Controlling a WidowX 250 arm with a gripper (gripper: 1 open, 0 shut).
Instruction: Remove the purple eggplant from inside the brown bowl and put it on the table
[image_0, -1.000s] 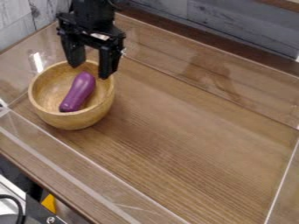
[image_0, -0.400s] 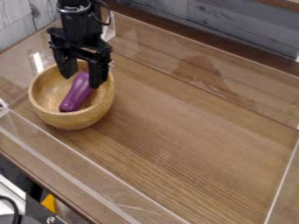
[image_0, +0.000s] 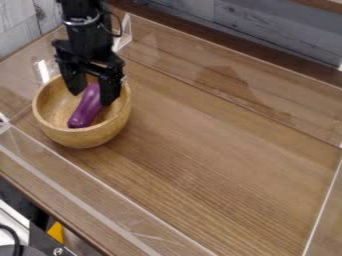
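Note:
The purple eggplant (image_0: 86, 109) lies slantwise inside the brown bowl (image_0: 80, 131), which sits at the left of the table (image_0: 227, 150). My gripper (image_0: 90, 85) points straight down over the bowl, open. Its two black fingers straddle the upper end of the eggplant, one on each side. I cannot tell whether the fingers touch it. The top of the eggplant is partly hidden behind the fingers.
Low clear acrylic walls (image_0: 160, 235) edge the tabletop on all sides. Wood-grain surface stretches to the right of the bowl. A grey plank wall (image_0: 267, 25) stands behind the table.
The gripper has come down and to the left, from above the bowl's far rim to straddling the eggplant's upper end. It stays open. The eggplant and bowl have not moved.

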